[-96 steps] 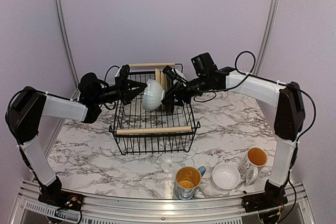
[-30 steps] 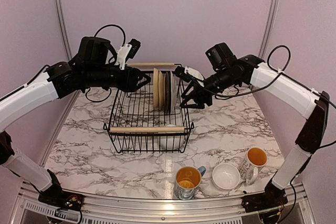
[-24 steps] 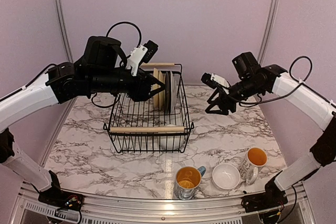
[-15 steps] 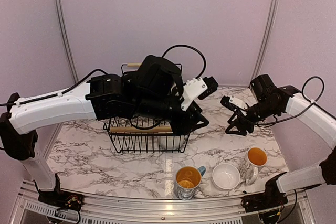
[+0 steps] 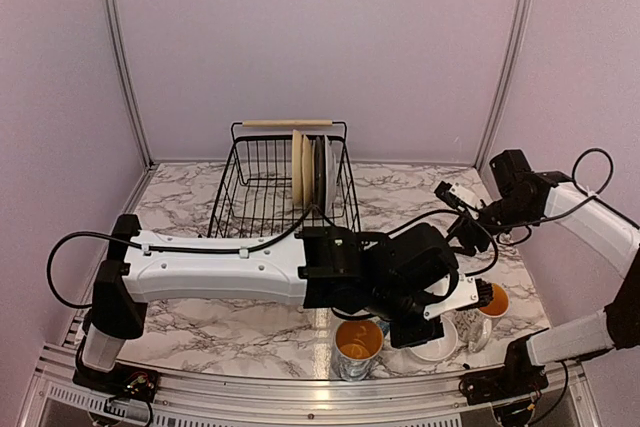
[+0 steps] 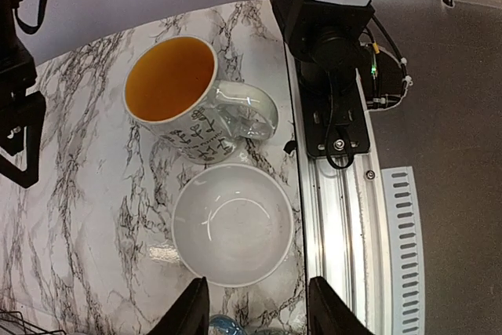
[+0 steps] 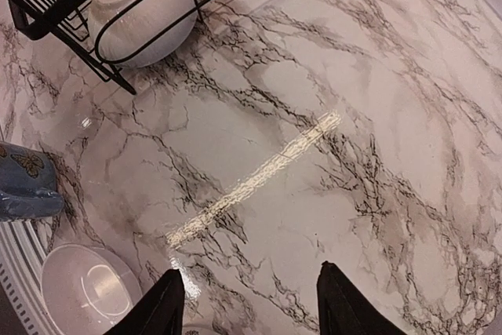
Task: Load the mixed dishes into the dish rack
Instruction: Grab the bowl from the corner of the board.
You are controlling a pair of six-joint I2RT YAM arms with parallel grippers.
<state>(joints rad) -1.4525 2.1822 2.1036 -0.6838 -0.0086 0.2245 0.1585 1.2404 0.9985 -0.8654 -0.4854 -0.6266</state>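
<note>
Marble tabletop (image 6: 78, 194): white bowl (image 6: 233, 223) mouth-up beneath spread left fingers (image 6: 192, 311) (right fingers (image 7: 162, 307) likewise spread)

The left wrist camera faces down at a slant, close above the loose white bowl (image 6: 233, 223). The right wrist camera sees that bowl (image 7: 86, 288) obliquely from farther off. The top camera overlooks the whole tabletop (image 5: 200, 322) around it from high up.

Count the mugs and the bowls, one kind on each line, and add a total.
Mugs: 2, one white, one blue
Bowls: 2, one beside the mugs, one in the rack
Total: 4
</note>
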